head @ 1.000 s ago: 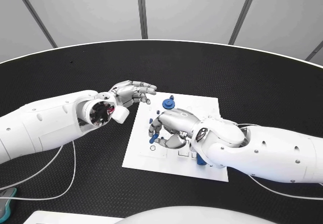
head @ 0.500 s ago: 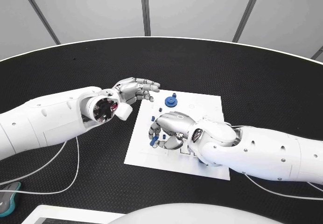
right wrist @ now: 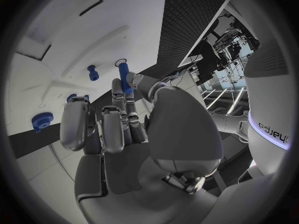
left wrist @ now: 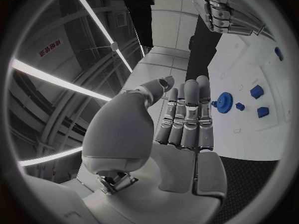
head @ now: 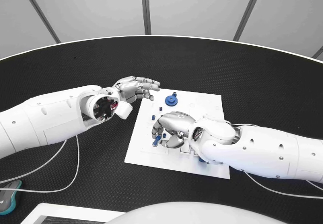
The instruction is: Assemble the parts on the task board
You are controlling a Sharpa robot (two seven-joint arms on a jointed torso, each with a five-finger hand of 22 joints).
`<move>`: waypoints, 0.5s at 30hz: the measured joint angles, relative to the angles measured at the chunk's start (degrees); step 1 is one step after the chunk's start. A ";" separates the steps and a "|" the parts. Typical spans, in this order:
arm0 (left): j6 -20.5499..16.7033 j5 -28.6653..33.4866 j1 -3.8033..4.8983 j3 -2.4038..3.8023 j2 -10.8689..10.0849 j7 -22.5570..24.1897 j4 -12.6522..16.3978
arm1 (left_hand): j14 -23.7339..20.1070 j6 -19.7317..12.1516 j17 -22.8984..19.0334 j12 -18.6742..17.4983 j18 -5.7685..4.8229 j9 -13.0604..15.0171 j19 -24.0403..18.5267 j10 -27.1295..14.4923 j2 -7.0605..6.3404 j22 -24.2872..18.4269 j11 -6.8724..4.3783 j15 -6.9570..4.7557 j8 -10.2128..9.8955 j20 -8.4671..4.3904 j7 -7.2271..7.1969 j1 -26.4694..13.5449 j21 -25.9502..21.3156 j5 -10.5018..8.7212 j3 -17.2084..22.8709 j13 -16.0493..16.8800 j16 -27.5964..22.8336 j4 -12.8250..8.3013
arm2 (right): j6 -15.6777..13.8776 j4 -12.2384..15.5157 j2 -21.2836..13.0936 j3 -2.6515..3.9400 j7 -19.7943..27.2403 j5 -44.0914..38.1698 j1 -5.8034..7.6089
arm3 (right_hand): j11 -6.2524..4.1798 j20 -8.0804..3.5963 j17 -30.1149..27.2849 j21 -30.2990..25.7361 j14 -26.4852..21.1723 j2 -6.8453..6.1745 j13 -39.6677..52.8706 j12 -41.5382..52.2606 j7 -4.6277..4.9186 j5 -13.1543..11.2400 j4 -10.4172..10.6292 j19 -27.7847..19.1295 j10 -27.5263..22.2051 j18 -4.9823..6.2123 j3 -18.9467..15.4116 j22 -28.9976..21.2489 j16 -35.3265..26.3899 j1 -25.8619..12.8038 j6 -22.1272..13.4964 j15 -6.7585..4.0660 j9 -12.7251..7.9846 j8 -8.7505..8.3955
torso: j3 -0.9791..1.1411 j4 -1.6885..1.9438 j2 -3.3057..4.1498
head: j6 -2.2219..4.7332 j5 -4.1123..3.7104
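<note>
The white task board (head: 202, 105) lies in the middle of the black desk (head: 80, 60), its long side running away from the robot. It is a flat plate rather than a vessel, and what it carries are small blue parts: a round blue gear (head: 172, 99) stands near its far edge, two tiny blue pegs (head: 160, 110) sit just beside the gear toward the robot, and a blue piece (head: 201, 158) shows at the near side, partly under the right forearm. The left wrist view shows the gear (left wrist: 224, 102) with three smaller blue blocks (left wrist: 256, 91) close to it and one more blue part (left wrist: 278, 53) farther along the board; I cannot give a sure total, since the right hand hides part of the plate. The right hand (head: 172, 128) is over the board's middle, fingers curled down and pinching a slim blue pin (head: 156, 138) that points at the board's left part; in the right wrist view the pin (right wrist: 124, 77) is clamped between thumb and fingertips, with another small blue peg (right wrist: 92, 72) standing on the board near it. The left hand (head: 135, 88) hovers just off the board's far left corner, holding nothing, its fingers straight and side by side with the thumb apart.
</note>
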 measured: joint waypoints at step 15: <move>-0.01 0.00 0.00 0.00 -0.02 -0.02 0.03 | 0.00 0.00 -0.01 0.05 0.00 0.00 0.00 0.00 0.11 -0.01 0.00 0.00 0.00 0.00 0.00 -0.10 0.00 0.00 0.00 0.00 0.00 0.00 | 0.46 -0.70 0.88 -0.34 -0.78 -0.01 -0.02 | 0.00 0.00 -0.01 0.00 0.00 0.39 0.04 -0.17 0.15 -0.07 -0.05 0.00 0.00 0.00 -0.10 0.00 0.00 -0.12 -0.03 0.00 0.03 0.05 | -0.02 0.02 -0.02 | -0.22 0.05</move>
